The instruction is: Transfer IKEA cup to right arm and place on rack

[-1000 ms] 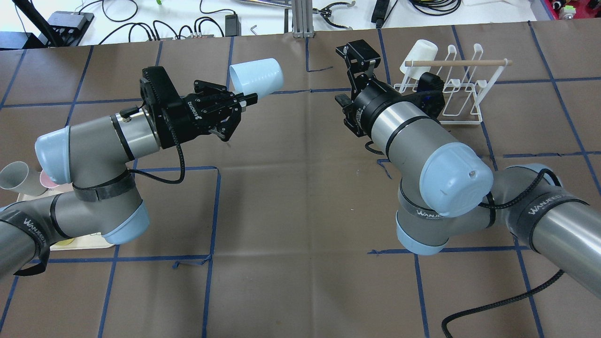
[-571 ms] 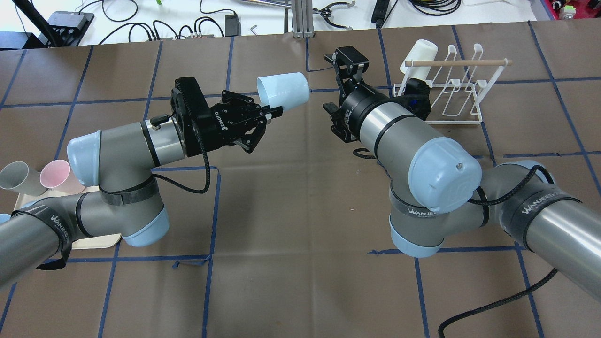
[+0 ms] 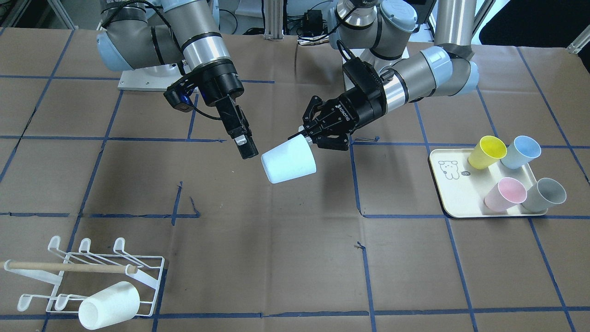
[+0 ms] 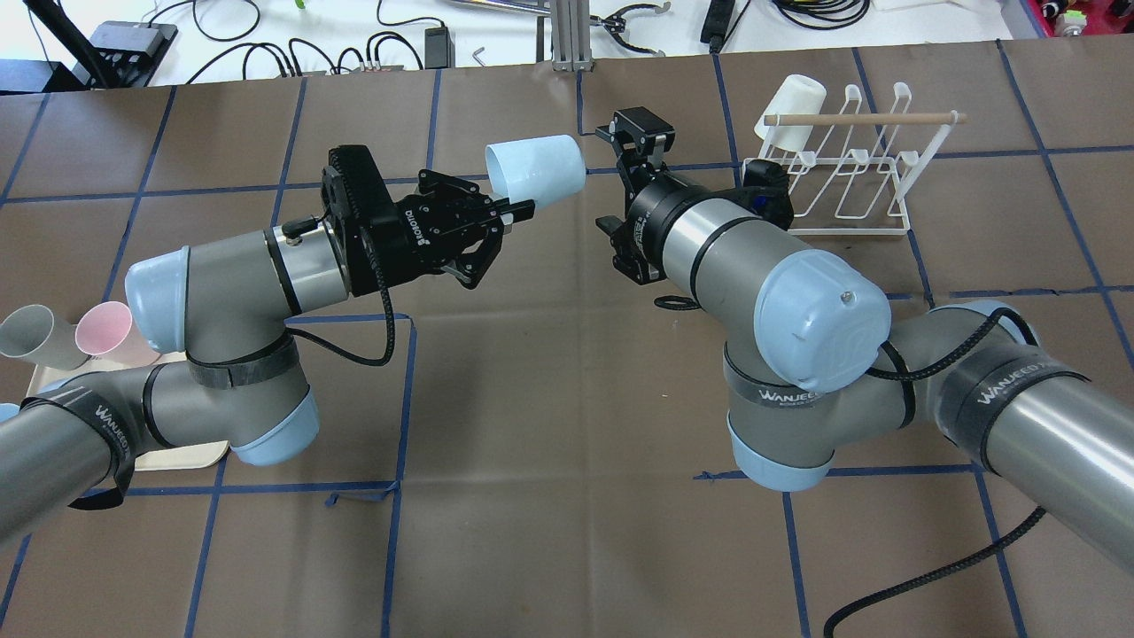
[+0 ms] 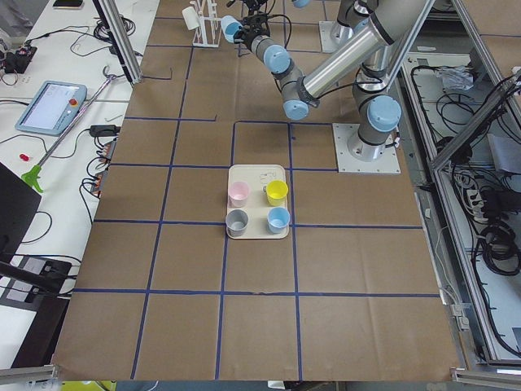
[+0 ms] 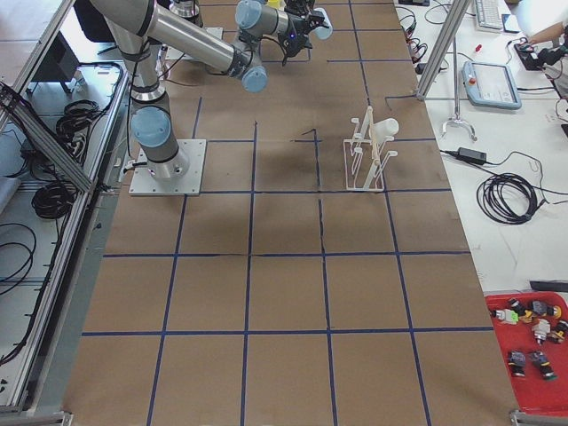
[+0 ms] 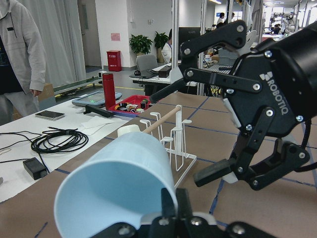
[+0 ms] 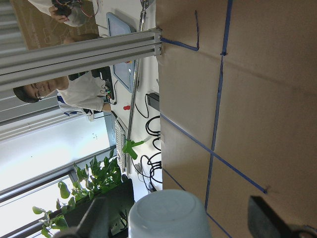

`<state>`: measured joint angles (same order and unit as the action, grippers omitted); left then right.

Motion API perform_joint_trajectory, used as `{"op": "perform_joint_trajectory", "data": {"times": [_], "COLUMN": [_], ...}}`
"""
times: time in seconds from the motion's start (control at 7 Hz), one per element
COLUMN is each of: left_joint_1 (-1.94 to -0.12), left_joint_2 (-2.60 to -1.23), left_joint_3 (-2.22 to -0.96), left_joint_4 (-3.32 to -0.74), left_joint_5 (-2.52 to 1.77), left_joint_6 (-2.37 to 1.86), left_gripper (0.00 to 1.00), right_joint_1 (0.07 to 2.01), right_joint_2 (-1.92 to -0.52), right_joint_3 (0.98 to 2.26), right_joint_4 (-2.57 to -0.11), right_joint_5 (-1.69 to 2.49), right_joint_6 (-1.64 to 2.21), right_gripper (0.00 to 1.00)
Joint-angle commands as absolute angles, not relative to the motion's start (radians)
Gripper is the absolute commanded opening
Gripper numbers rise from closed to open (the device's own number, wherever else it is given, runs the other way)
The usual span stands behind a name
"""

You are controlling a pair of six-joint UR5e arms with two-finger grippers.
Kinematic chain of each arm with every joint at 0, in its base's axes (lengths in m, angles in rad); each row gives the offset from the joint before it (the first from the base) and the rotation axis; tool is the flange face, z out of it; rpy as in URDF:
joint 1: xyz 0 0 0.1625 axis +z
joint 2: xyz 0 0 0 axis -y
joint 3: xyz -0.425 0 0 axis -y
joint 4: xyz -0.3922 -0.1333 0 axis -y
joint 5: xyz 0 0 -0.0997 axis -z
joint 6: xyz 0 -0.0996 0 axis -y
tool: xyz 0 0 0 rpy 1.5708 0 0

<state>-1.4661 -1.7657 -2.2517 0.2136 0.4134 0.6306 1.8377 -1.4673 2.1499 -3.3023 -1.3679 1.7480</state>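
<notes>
Above mid-table, the cup [image 4: 534, 168] is held sideways, its rim clenched by the left gripper [image 4: 518, 209]. The right gripper [image 3: 245, 146] is spread apart just beside its base. Farther off, a white cup [image 4: 791, 102] is hung on the rack [image 4: 868, 118].

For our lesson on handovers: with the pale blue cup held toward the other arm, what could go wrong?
The left end effector pinches the blue cup only by its rim, so a nudge from the open right end effector might dislodge it. The rack already holds a white cup to avoid.
</notes>
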Motion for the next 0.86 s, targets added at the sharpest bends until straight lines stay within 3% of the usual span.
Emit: {"op": "perform_joint_trajectory", "data": {"times": [0.0,0.71], "left_joint_1": [-1.466,-1.466], "left_joint_2": [-1.766,-1.764], "left_joint_3": [-2.252,-2.252], "left_joint_4": [0.215,0.216], "left_joint_5": [0.413,0.414], "left_joint_6": [0.630,0.626], "left_gripper": [0.01,0.01], "right_joint_1": [1.858,1.896], "right_joint_2": [-1.462,-1.411], "right_joint_3": [2.103,2.047], "right_joint_4": [-3.255,-3.232], "right_joint_5": [-1.361,-1.359], "right_joint_6": [1.753,1.756], "right_gripper": [1.00,1.00]}}
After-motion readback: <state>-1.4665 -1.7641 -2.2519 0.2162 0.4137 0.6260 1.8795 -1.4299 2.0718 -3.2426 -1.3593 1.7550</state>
